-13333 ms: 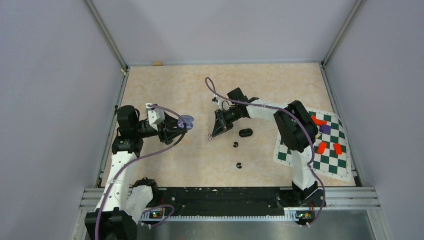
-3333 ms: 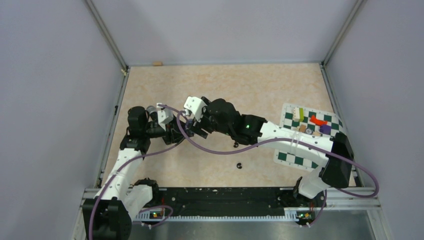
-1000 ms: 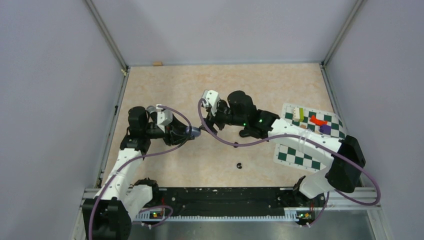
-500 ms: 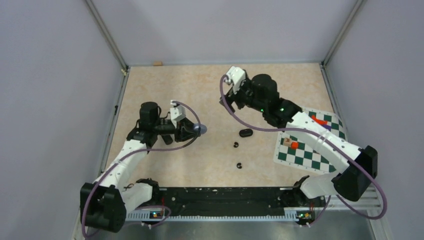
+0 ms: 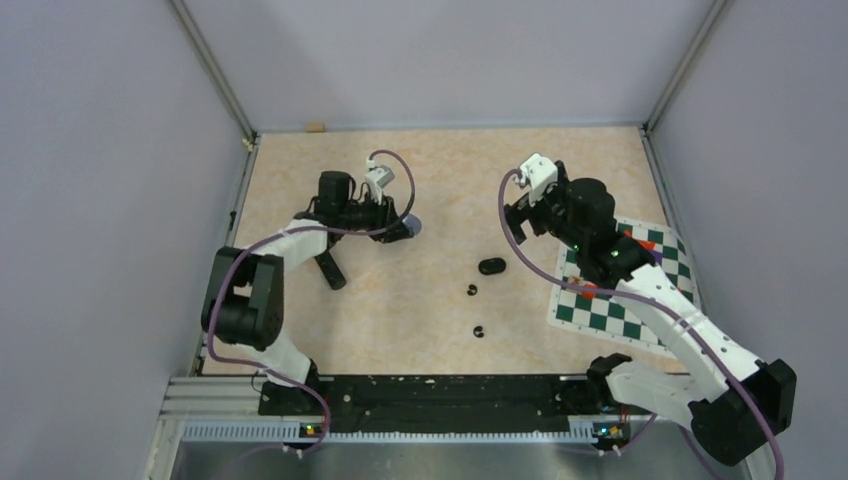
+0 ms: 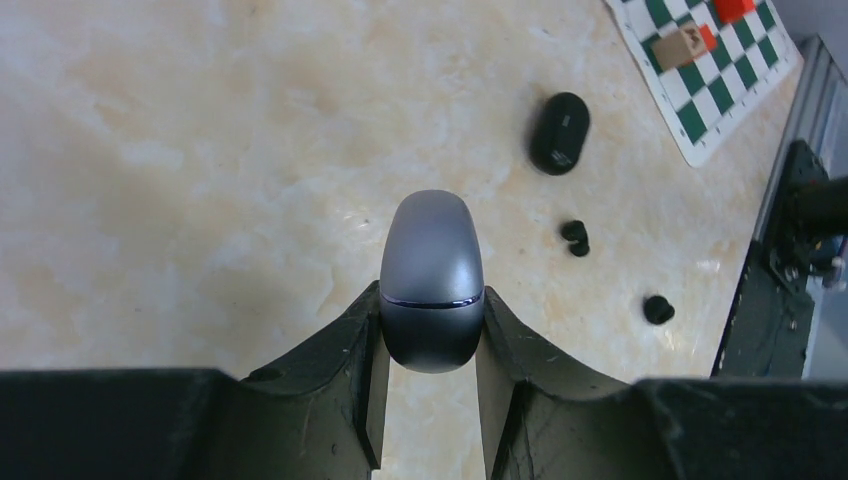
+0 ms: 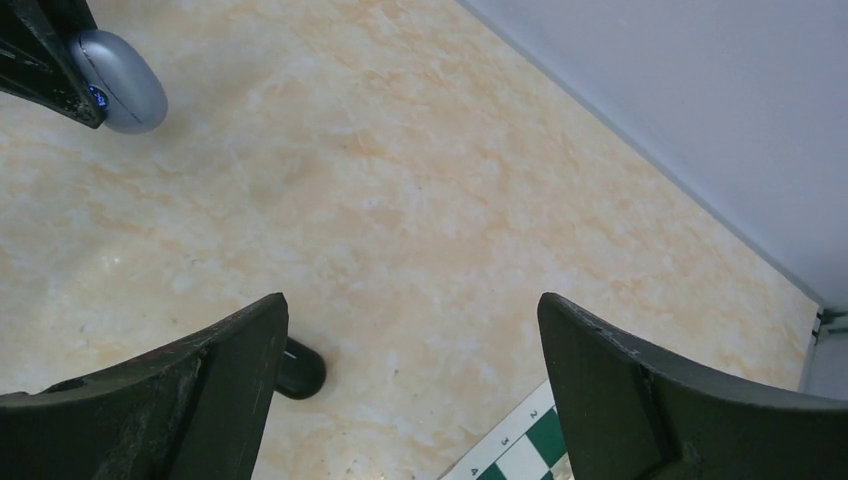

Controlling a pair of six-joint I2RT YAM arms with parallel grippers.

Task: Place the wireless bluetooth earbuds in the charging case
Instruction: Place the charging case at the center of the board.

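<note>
Earbuds (image 5: 471, 290), the two black ones, lie loose on the surface (image 5: 400, 320) near the black case (image 5: 491, 266). Your right jaws stand wide and empty above; centre them on one bud before closing. Left jaws grip the shut grey case (image 6: 432, 260); hold it steady.

the table (image 5: 400, 320) is peach-beige with pale marbled clouding. the charging case (image 6: 431, 250) is glossy silver-lilac with a thin dark seam, set between the matte black fingers (image 6: 345, 355) of the left gripper (image 6: 431, 305). the second case (image 5: 491, 266) is glossy black, as are one earbud (image 5: 472, 290) and the other earbud (image 5: 478, 330). the checkered mat (image 6: 705, 95) has green and white squares; on it sit a red block (image 6: 735, 8) and a tan block (image 6: 683, 47). the right gripper (image 7: 412, 320) is black. the arms (image 5: 660, 300) are white with black joints, their cables (image 5: 506, 205) purple. the walls (image 5: 100, 200) are pale lilac-grey.
</note>
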